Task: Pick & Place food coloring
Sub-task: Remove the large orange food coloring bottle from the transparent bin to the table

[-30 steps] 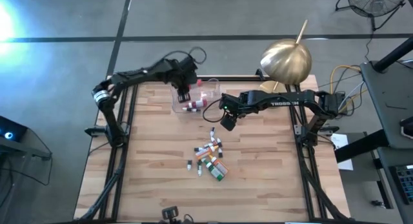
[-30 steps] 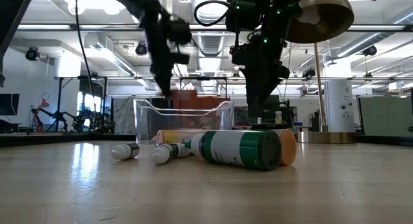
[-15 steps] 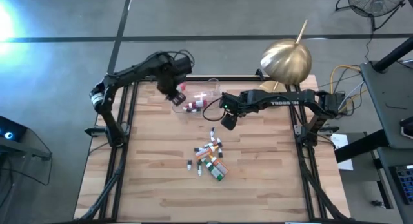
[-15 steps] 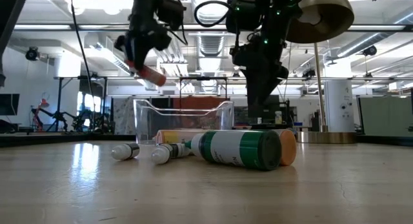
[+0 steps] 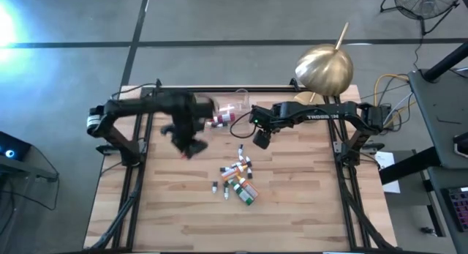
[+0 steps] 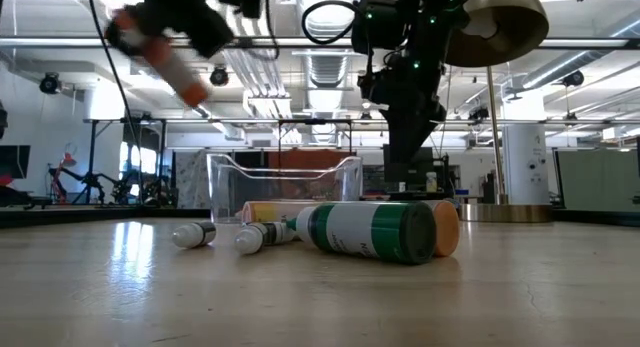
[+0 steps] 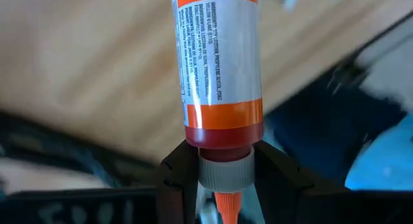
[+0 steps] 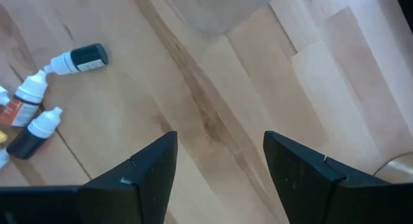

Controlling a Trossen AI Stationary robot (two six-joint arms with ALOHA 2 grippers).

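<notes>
My left gripper [image 5: 187,147] hangs over the table's left half, shut on a red-orange food coloring bottle [image 7: 219,62] with a white label; in the low view the bottle [image 6: 172,65] is high and tilted. The clear plastic tray [image 5: 223,111] stands near the far edge with a few bottles lying in it. Several more small bottles lie in a loose pile [image 5: 238,182] on their sides at mid-table. My right gripper [image 5: 261,139] is open above bare wood between tray and pile, its fingers [image 8: 145,175] around nothing. My left gripper pinches the bottle at its grey cap [image 7: 224,169], just below the red shoulder, between its two fingers [image 7: 177,179]. The bottle's body sticks out past the fingertips in line with them, bottom end away. It is lifted clear of table and tray, slanting down.
A gold dome lamp [image 5: 324,67] stands at the far right corner. A green-banded bottle [image 6: 370,230] lies nearest the low camera, with small white-capped ones [image 6: 195,233] beside it. A dark bottle [image 8: 80,58] lies apart from the pile. Bare wood lies left and near.
My left gripper has come up out of the tray with the red-orange bottle and swung toward the table's left and near edge, rolling its wrist so the bottle now slants. The bottle has gone from inside the tray to high over the left half.
</notes>
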